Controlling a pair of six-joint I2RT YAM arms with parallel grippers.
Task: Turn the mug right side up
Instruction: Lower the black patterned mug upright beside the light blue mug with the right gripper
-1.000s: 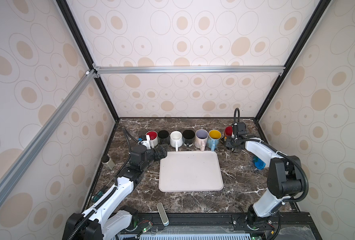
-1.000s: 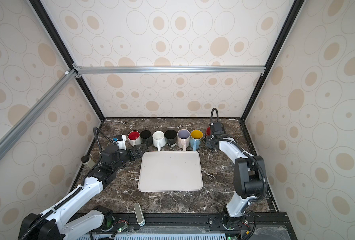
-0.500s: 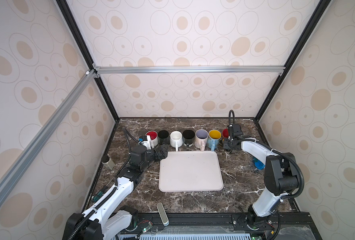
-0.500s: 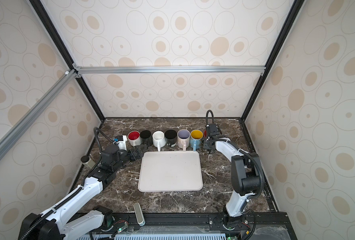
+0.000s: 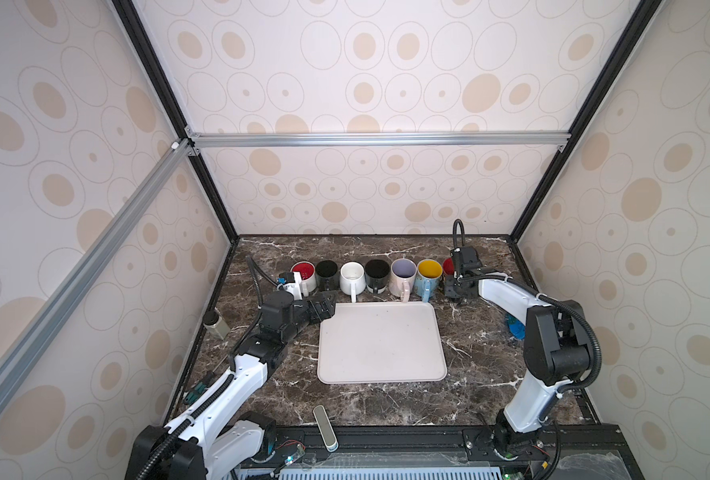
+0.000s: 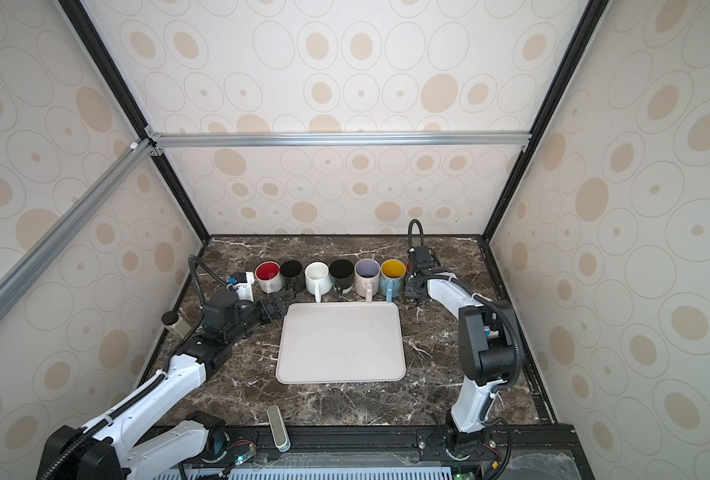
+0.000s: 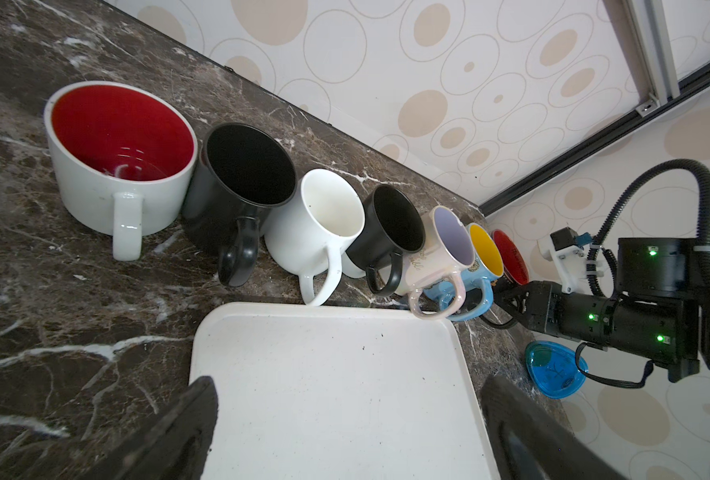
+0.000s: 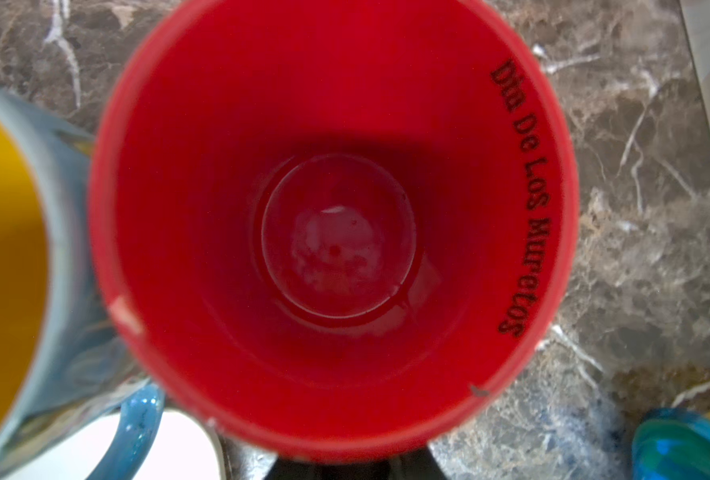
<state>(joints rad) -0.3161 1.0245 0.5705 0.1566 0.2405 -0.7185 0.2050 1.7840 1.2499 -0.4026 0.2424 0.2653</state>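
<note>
The dark marble table (image 5: 386, 399) fills the floor of the booth, and a pale rectangular tray (image 5: 380, 340) lies bare at its middle. The left arm (image 5: 236, 374) reaches from the front left corner toward the tray's far left corner, and the right arm (image 5: 507, 295) bends in from the right toward the far end of the mug row. Behind the tray, seven mugs stand in a line, all mouth up: a white mug with red inside (image 5: 304, 274), a black mug (image 5: 327, 272), a white mug (image 5: 352, 276), a second black mug (image 5: 377, 272), a pink mug with lilac inside (image 5: 403, 274), a blue mug with yellow inside (image 5: 428, 276) and, last on the right, the red mug (image 8: 336, 216). The red mug sits upright on the marble just beside the blue one, with black lettering inside its rim. The left gripper (image 7: 345, 436) hovers over the tray's far left corner with its fingers (image 7: 170, 436) spread wide and nothing between them. The right gripper (image 5: 454, 291) is low at the red mug's front side; whether its jaws are apart or pinching the mug cannot be told. A blue translucent disc (image 7: 554, 370) lies on the marble right of the tray, under the right arm. A small jar (image 5: 216, 326) stands at the table's left edge.
</note>
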